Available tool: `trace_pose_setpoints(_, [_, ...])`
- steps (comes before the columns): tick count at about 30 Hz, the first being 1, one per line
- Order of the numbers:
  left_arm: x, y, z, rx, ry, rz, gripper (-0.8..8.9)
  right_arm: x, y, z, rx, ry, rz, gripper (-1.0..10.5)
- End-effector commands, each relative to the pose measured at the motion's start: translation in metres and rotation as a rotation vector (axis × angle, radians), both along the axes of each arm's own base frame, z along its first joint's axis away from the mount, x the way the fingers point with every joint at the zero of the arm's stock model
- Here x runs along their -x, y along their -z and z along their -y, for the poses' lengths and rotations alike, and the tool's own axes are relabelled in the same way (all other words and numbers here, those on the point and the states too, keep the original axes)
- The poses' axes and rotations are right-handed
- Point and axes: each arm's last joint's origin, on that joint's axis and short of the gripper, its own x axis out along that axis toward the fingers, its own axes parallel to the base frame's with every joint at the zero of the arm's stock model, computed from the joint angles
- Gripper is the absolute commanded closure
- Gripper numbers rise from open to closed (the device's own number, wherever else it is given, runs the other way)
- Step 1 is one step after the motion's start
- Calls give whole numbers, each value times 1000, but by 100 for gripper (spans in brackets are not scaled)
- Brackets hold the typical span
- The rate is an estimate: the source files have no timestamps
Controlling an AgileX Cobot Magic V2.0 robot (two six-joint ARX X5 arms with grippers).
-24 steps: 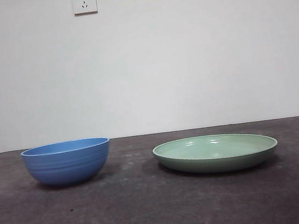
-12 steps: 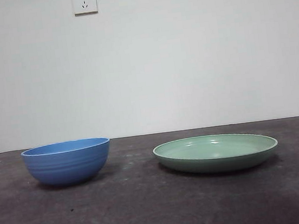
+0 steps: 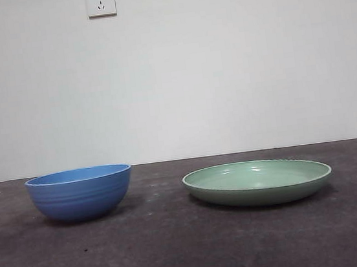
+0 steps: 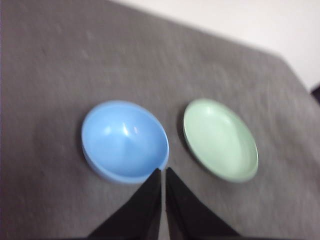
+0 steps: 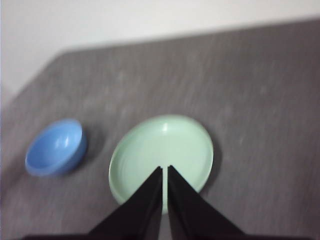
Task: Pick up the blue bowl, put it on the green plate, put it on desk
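The blue bowl (image 3: 80,193) stands empty on the desk (image 3: 180,250) at the left, with faint ridges on its wall. To its right lies the green plate (image 3: 257,182), also empty, a gap of bare desk between them. Neither arm shows in the front view. My left gripper (image 4: 163,172) hangs high above the desk, shut, its tips over the bowl's (image 4: 124,141) near rim beside the plate (image 4: 220,139). From well above, my right gripper (image 5: 164,170) is shut over the plate (image 5: 161,152), with the bowl (image 5: 54,147) off to one side.
A white wall with a power socket (image 3: 100,1) stands behind the desk's far edge. In the wrist views the desk's edges (image 4: 210,35) and a corner (image 5: 55,55) show beyond the dishes.
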Motion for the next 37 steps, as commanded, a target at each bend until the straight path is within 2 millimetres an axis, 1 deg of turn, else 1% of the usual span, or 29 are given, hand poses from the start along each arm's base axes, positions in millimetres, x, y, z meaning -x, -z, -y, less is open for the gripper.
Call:
trace_pose_setpoints(1, [-1, -6, 5, -61, 96, 13, 799, -6, -6, -4, 71, -85, -41, 937])
trace_pose_setpoints(6, [0, -4, 17, -104, 223, -53, 799, -13, -6, -17, 116, -222, -158, 937])
trace_pose_setpoints(10, [3, -1, 25, -117, 296, -80, 799, -13, -3, -28, 137, -312, -214, 937])
trace_pose_setpoints(16, [5, -1, 30, -120, 334, -82, 798, -9, 0, -36, 156, -385, -240, 936])
trace_pose_setpoints(19, [5, -1, 30, -118, 334, -85, 773, -9, 0, -37, 155, -390, -243, 934])
trace_pose_setpoints(20, [5, -1, 30, -116, 332, -88, 754, -9, 0, -37, 155, -390, -243, 924])
trace_pose_setpoints(21, [5, -1, 30, -116, 332, -90, 708, -9, 0, -37, 155, -390, -243, 877])
trace_pose_setpoints(24, [5, 0, 30, -110, 326, -97, 517, -9, 0, -37, 144, -378, -253, 645])
trace_pose_setpoints(25, [5, 0, 30, -106, 324, -100, 468, -9, 0, -37, 144, -378, -253, 590])
trace_pose_setpoints(28, [5, 0, 30, -105, 322, -102, 402, -9, 0, -37, 144, -378, -253, 575])
trace_pose_setpoints(30, [5, 0, 30, -101, 318, -105, 395, -9, 0, -37, 144, -378, -253, 575])
trace_pose_setpoints(32, [4, 0, 30, -101, 318, -105, 366, -9, 0, -37, 143, -377, -254, 575])
trace_pose_setpoints(37, [-1, -1, 29, -118, 263, -97, 367, -9, 0, -37, 143, -377, -254, 575])
